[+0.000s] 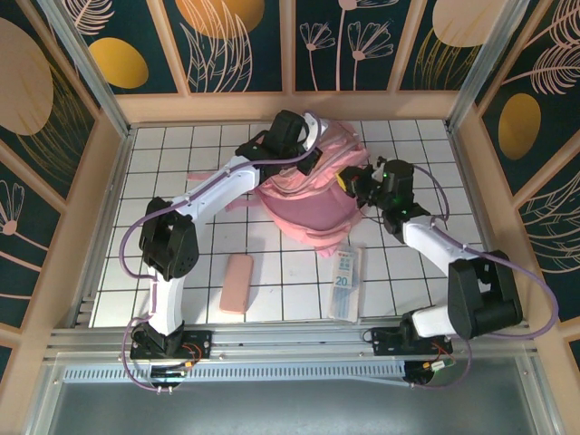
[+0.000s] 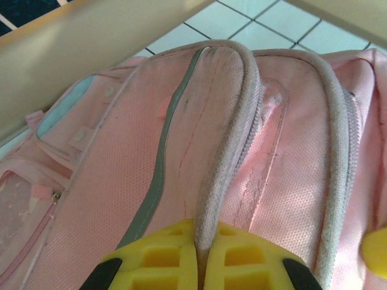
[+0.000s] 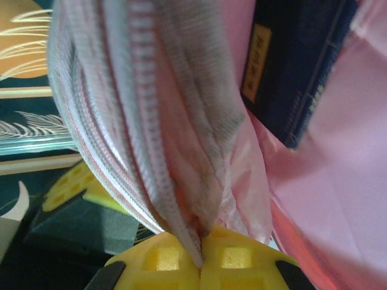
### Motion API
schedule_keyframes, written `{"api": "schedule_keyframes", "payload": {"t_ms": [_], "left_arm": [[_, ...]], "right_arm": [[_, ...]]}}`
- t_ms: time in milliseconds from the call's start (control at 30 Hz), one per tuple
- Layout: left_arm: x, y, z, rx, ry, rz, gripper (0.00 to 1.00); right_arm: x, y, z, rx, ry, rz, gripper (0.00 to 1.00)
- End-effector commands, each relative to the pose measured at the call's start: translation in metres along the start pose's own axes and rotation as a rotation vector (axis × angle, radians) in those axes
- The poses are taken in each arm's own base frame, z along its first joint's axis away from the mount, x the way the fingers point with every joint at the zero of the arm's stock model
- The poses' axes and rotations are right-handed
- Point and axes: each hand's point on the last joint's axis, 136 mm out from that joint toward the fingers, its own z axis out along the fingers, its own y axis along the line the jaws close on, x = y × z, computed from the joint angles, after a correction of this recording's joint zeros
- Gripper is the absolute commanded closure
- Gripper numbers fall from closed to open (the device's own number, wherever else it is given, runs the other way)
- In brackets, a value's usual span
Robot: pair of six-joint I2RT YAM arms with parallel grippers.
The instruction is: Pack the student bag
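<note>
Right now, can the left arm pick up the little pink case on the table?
Probably not yet. The left gripper is shut on the zipper edge of the student bag. The little pink case lies alone on the table beside that arm, uncovered, so after letting go the way looks free.

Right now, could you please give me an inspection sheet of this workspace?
Surface: white tiled table, grid lines, nothing spilled seen.
Job's things: student bag lying far centre, dark blue book-like item in its opening.
Clutter: pink pencil case and clear flat packet near the front, apart from the bag.
Grippers: left gripper shut on a zipper ridge of the bag; right gripper shut on its opening edge.
Cables: purple cables run along both arms.
Surroundings: wooden-framed floral panels on three sides.
</note>
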Motion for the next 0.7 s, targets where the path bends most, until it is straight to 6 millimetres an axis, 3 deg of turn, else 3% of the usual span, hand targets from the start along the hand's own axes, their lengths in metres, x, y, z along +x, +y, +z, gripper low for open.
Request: {"api": "schedule_keyframes", "payload": {"t_ms": [0,100,200,300,433,667], "left_arm": [[-0.049,-0.011,-0.027,0.052,-0.108,-0.155,1.00],[-0.050,-0.014,-0.033,0.075,-0.072,-0.277,1.00],[-0.033,-0.012,-0.030,0.055,-0.023,-0.367,1.00],[-0.016,0.004,-0.024,-0.040,-0.002,-0.391,1.00],[-0.002,0.043,-0.021,-0.260,-0.028,-0.356,1.00],[-0.001,0.076,-0.021,-0.351,-0.034,-0.362,1.00]], "right_arm": [[-0.026,0.042,-0.008,-0.206,-0.017,-0.216,1.00],[-0.029,0.052,-0.009,-0.302,0.079,-0.307,1.00],[-0.020,0.064,-0.013,-0.451,0.218,-0.318,1.00],[-0.010,0.077,-0.028,-0.619,0.313,-0.275,1.00],[0.002,0.063,-0.024,-0.590,0.374,-0.285,1.00],[0.003,0.041,-0.033,-0.556,0.327,-0.266,0.95]]}}
